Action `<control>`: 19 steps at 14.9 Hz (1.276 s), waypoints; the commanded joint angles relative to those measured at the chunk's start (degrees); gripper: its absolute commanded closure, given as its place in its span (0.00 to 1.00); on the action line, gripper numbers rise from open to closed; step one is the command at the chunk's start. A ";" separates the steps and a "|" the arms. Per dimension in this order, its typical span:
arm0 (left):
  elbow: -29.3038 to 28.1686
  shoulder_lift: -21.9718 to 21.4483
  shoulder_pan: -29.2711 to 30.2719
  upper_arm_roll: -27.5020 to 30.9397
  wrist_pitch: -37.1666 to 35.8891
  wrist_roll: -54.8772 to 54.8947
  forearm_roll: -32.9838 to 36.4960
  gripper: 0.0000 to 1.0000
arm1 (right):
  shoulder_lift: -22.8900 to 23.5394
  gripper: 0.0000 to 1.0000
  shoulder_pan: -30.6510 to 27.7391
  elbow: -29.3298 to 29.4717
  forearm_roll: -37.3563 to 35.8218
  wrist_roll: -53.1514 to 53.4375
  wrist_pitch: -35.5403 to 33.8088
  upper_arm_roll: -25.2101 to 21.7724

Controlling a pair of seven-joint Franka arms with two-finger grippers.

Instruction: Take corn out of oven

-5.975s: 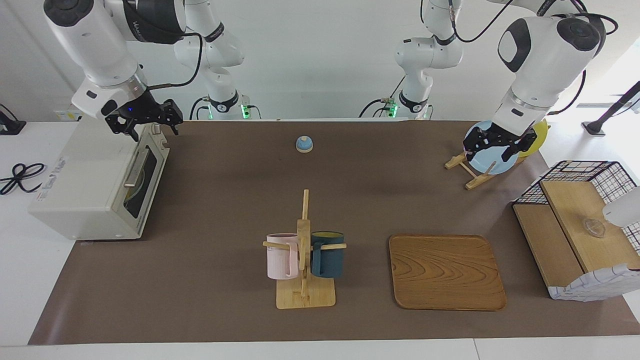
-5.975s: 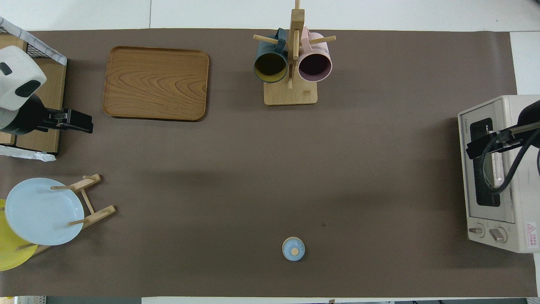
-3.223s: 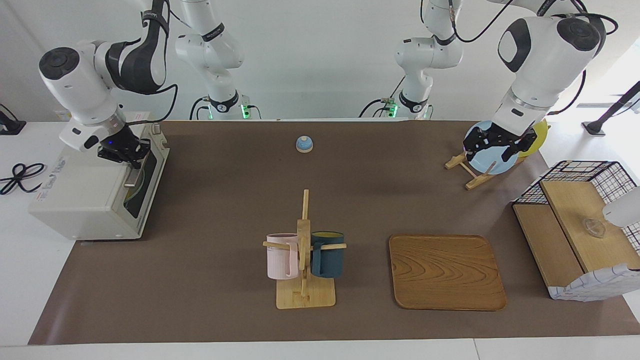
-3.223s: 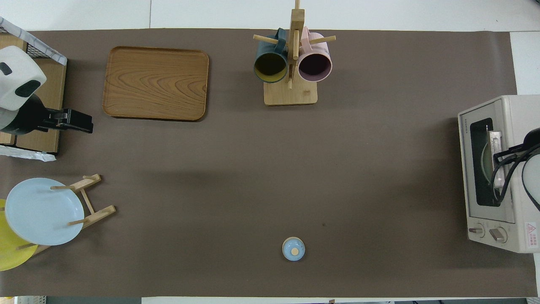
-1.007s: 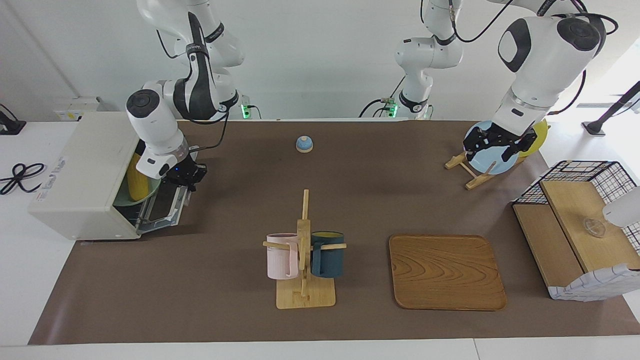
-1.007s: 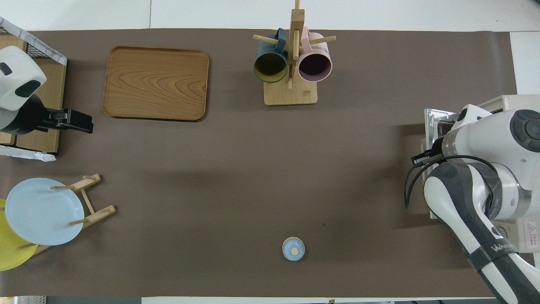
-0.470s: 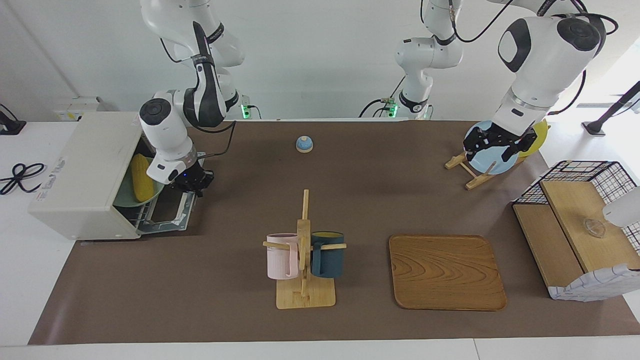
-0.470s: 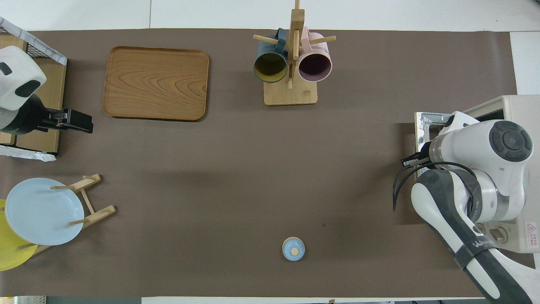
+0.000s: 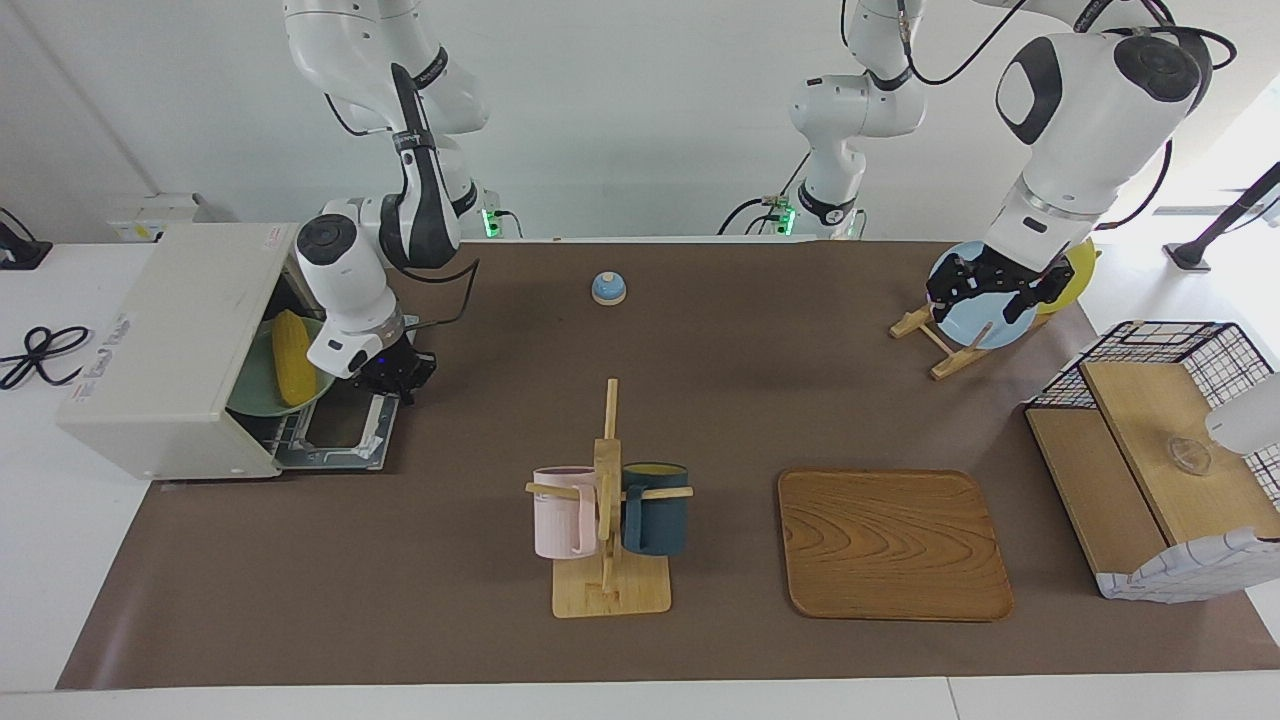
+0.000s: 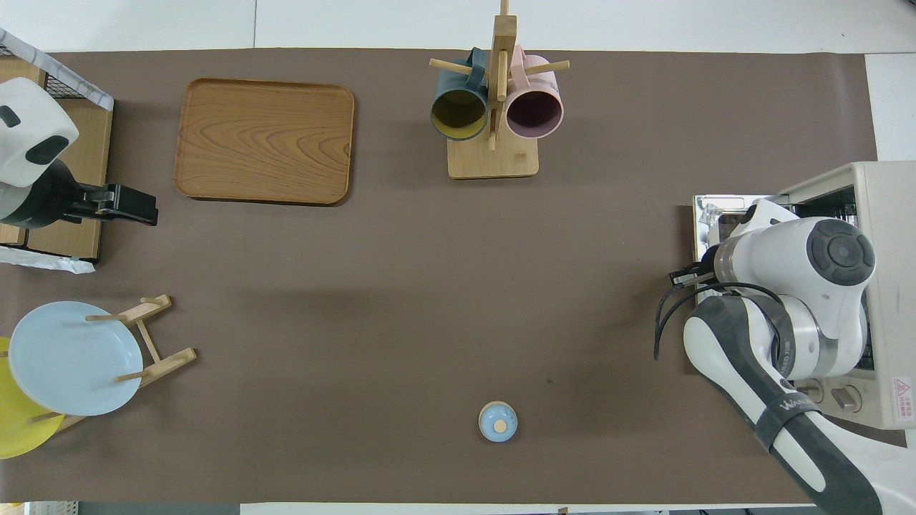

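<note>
The cream-white oven [image 9: 160, 340] stands at the right arm's end of the table. Its door [image 9: 340, 435] lies folded down flat on the table. Inside, the yellow corn [image 9: 292, 355] lies on a green plate [image 9: 255, 385] on the rack. My right gripper [image 9: 395, 378] is low at the door's outer edge, shut, holding nothing. In the overhead view the right arm hides the corn and most of the door [image 10: 705, 214]. My left gripper [image 9: 985, 290] waits open, raised above the table beside the wire basket, holding nothing.
A mug rack [image 9: 608, 500] with a pink and a dark blue mug stands mid-table, beside a wooden tray [image 9: 893, 545]. A small blue bell [image 9: 608, 288] sits near the robots. A plate stand with a light blue plate [image 9: 975, 315] and a wire basket [image 9: 1150, 440] are at the left arm's end.
My right gripper has swung the oven door from shut down to flat, moving away from the oven's body. The corn and green plate came into view. The left arm has not moved.
</note>
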 commanded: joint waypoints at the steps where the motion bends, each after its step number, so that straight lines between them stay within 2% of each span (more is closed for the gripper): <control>1: -0.74 -1.04 0.56 -0.17 0.12 0.70 -0.79 0.00 | -1.62 1.00 -0.42 -1.90 0.91 0.21 -1.69 -2.04; 3: -0.74 -1.04 0.56 -0.17 0.12 0.70 -0.70 0.00 | -1.71 1.00 0.72 -1.90 4.69 0.30 -2.05 -2.04; 6: -0.74 -1.04 0.56 -0.17 0.12 0.70 -0.79 0.00 | -1.71 1.00 5.54 -1.29 7.26 1.96 -2.40 -2.04; 7: -0.74 -1.04 0.56 -0.17 0.12 0.70 -0.79 0.00 | -1.71 1.00 6.69 0.02 7.35 2.23 -3.88 -2.13; 8: -0.74 -1.04 0.56 -0.17 0.12 0.70 -0.70 0.00 | -1.97 1.00 6.88 2.82 7.26 2.23 -8.24 -2.22; 11: -0.74 -1.04 0.56 -0.17 0.12 0.70 -0.70 0.00 | -2.33 1.00 5.04 13.28 3.77 1.97 -22.92 -2.66; 12: -0.74 -1.04 0.56 -0.17 0.12 0.70 -0.79 0.00 | -2.94 1.00 3.47 13.92 1.83 1.79 -24.44 -2.57; 14: -0.74 -1.04 0.56 -0.17 0.12 0.70 -0.70 0.00 | -4.43 0.98 0.65 13.75 0.76 1.62 -25.68 -2.66; 15: -0.74 -1.04 0.56 -0.17 0.12 0.70 -0.70 0.00 | -4.78 0.88 -1.28 13.66 0.76 1.88 -27.43 -2.66; 18: -0.74 -1.04 0.38 -0.17 0.12 0.70 -0.79 0.00 | -6.71 0.83 -4.36 9.54 0.67 2.32 -26.75 -2.66; 19: -0.74 -1.04 0.47 -0.17 0.12 0.70 -0.79 0.00 | -6.81 0.77 -4.81 9.18 0.58 1.88 -26.48 -2.66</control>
